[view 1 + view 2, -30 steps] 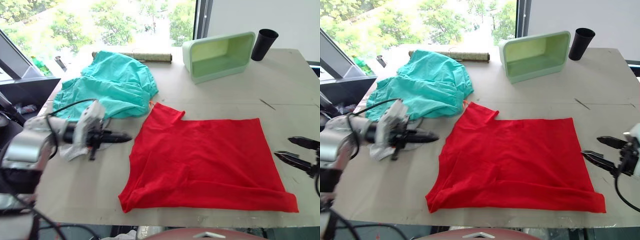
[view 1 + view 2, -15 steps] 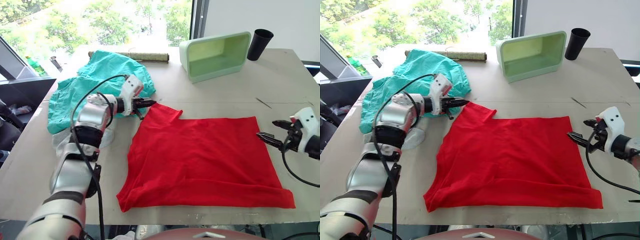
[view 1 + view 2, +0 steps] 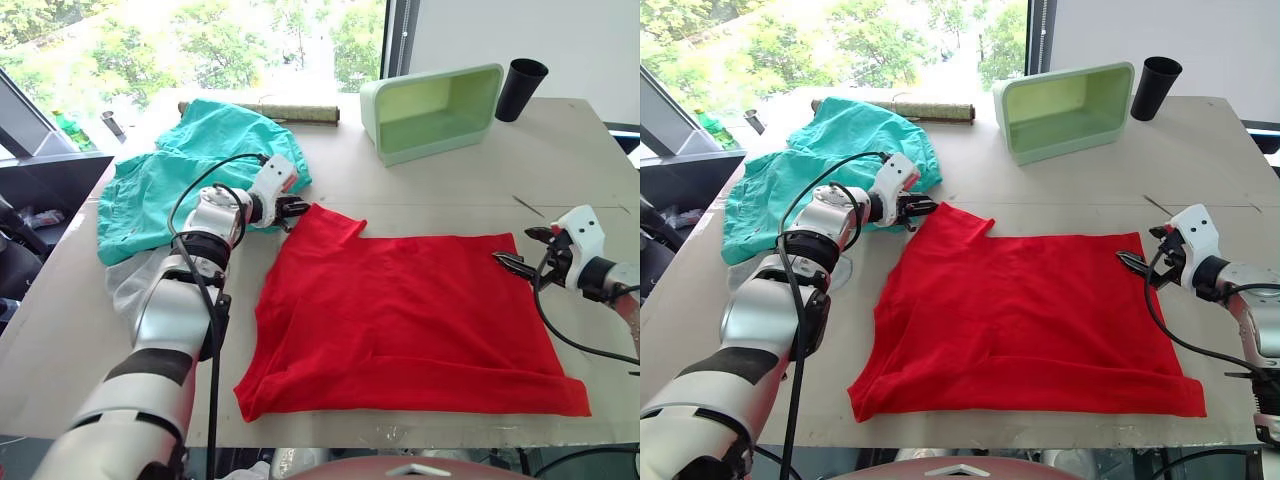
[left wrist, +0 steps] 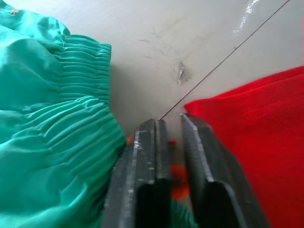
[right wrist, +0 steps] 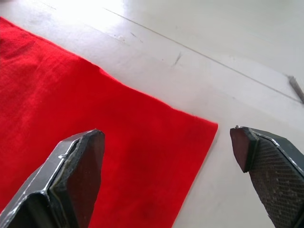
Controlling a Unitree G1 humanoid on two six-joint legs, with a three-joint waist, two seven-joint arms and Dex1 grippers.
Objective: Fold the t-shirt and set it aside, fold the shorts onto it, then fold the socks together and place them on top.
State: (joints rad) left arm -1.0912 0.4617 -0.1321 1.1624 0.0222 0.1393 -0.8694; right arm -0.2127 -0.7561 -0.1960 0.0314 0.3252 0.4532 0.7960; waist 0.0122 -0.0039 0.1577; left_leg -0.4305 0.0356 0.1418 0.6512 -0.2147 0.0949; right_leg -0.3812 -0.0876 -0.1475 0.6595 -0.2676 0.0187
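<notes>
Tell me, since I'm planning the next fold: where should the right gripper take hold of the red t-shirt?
Probably the far right corner of the t-shirt, approached from the right. It lies flat and bare, and the open right gripper already straddles that corner.

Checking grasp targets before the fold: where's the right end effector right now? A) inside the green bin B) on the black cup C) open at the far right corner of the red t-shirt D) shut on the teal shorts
C. The right end effector has its fingers spread wide either side of the far right corner of the t-shirt, not yet closed on it.
</notes>
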